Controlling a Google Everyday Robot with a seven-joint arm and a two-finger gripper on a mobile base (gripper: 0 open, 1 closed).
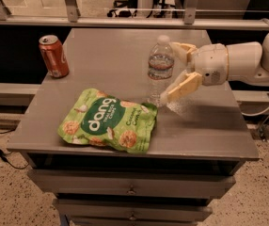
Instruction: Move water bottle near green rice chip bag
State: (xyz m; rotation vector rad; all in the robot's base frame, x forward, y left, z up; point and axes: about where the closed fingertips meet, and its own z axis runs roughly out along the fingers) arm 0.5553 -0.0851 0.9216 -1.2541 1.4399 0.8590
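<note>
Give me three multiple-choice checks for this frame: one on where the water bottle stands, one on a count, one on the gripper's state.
1. Where does the water bottle stand?
A. On the floor
B. Upright beside the green rice chip bag
C. Lying at the table's front edge

2. How many items rest on the table?
A. Two
B. Three
C. Five

3. What state is the gripper in?
A. Shut on the bag
B. Shut on the bottle's cap
C. Open, fingers spread by the bottle

Key: 1 B, the bottle's base sits at the bag's far corner; 2 B, there are the bottle, the bag and a soda can; 3 C, its fingers stand wider apart than the bottle.
</note>
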